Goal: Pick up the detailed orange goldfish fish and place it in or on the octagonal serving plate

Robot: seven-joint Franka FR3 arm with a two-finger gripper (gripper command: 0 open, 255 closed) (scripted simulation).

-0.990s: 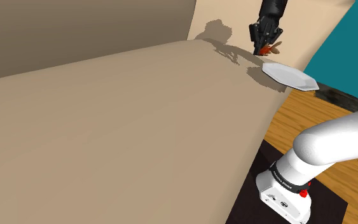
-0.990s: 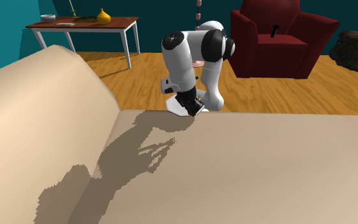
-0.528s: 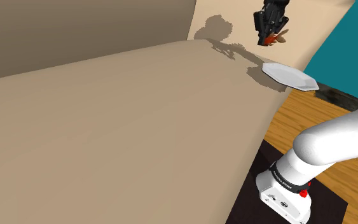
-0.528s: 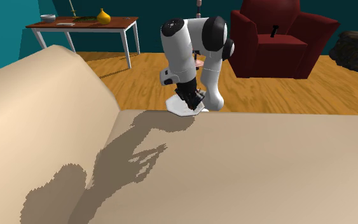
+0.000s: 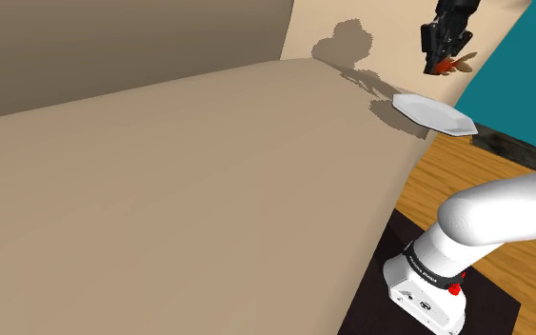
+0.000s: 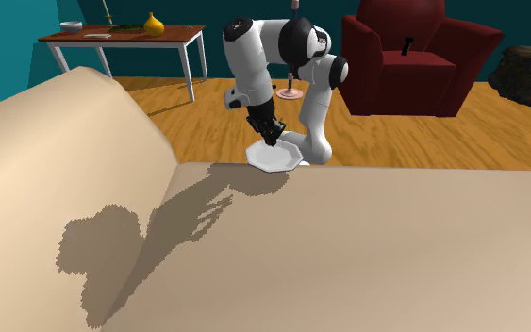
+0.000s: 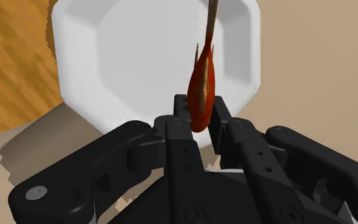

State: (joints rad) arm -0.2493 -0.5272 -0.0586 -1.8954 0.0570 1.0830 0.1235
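The orange goldfish (image 7: pixel 202 86) is clasped between my two black fingers, its body sticking out past the fingertips. My gripper (image 7: pixel 199 111) is shut on it and hangs in the air above the white octagonal plate (image 7: pixel 139 57). In the shoulder view the gripper (image 5: pixel 444 57) holds the goldfish (image 5: pixel 451 64) above and a little behind the plate (image 5: pixel 433 112), which lies at the far corner of the tan surface. In the second exterior view the gripper (image 6: pixel 270 138) hovers just over the plate (image 6: pixel 274 157).
A broad tan surface (image 5: pixel 189 181) with a raised back (image 6: pixel 56 141) spreads under the arm. Wooden floor (image 5: pixel 489 181) lies beyond its edge. A red armchair (image 6: pixel 405 57), a small side table (image 6: pixel 126 38) with a yellow vase, and a teal wall stand farther off.
The gripper has risen with the goldfish and swung toward the shoulder view's right, ending above the plate. Its shadow has shifted along the surface.
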